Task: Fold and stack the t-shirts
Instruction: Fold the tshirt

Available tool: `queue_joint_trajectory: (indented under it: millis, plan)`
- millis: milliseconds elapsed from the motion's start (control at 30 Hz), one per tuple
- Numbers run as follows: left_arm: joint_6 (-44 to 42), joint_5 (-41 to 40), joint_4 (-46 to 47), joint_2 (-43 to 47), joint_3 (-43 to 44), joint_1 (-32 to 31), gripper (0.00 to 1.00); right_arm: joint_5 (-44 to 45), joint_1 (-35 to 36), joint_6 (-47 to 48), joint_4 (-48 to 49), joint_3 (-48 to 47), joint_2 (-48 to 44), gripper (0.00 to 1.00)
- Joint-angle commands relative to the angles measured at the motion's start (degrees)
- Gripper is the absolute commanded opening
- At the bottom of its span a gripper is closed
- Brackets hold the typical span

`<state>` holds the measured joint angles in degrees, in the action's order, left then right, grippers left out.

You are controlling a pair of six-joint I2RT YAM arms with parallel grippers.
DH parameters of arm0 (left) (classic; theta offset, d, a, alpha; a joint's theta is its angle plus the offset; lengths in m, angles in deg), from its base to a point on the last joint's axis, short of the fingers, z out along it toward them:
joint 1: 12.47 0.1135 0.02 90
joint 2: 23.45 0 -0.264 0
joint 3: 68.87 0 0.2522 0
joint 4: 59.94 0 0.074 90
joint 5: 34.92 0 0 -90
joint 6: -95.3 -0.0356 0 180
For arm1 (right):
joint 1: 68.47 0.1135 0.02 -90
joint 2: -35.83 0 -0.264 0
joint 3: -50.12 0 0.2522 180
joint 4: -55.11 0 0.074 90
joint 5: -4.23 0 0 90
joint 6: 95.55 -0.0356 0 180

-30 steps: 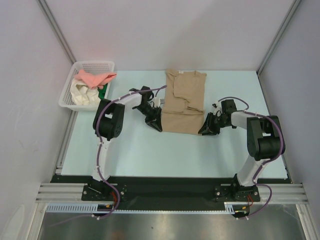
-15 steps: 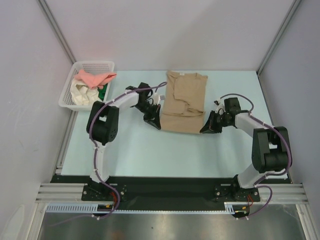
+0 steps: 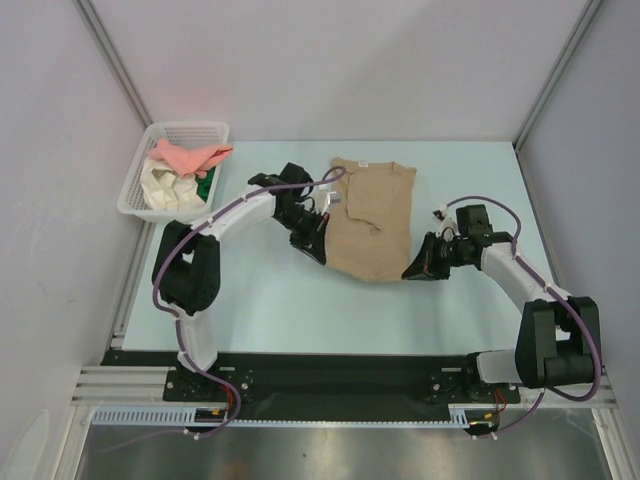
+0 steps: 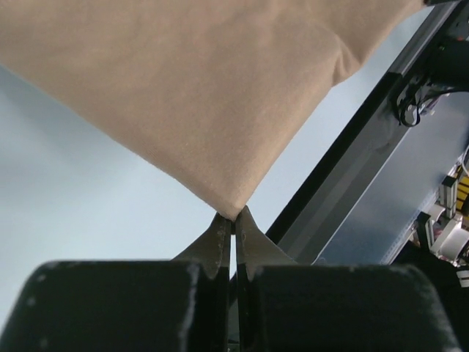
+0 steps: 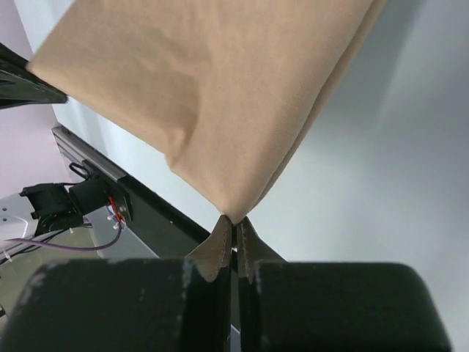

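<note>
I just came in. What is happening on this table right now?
Two robot arms are handling one tan t-shirt. The left gripper is shut on its near left corner and the right gripper is shut on its near right corner. The near edge looks raised off the table, while the far part lies flat. The other shirts sit bunched in the white basket at the far left.
</note>
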<state>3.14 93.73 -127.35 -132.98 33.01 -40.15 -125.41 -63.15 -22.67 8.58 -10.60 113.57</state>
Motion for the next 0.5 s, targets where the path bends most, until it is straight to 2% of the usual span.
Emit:
queue_joint_trajectory:
  millis: [0, 167, 267, 467]
  plan:
    - [-2.1, -0.8, -0.5, 3.6, -1.1, -1.2, 0.01, -2.2, 0.8, -1.1, -1.6, 0.1, -2.4, 0.0]
    - [-2.4, -4.0, -0.1, 2.1, -0.5, -0.9, 0.0, -2.5, 0.6, -1.9, 1.2, 1.9, -2.2, 0.0]
    - [-2.7, -5.8, -0.3, -0.7, 3.0, 0.3, 0.0, -2.3, -0.7, -2.0, 3.6, 1.8, -0.9, 0.0]
    - [-5.5, -7.9, -2.2, -10.9, 20.1, 3.6, 0.0, -1.1, -4.7, -1.0, 8.1, -7.2, 6.2, 0.0]
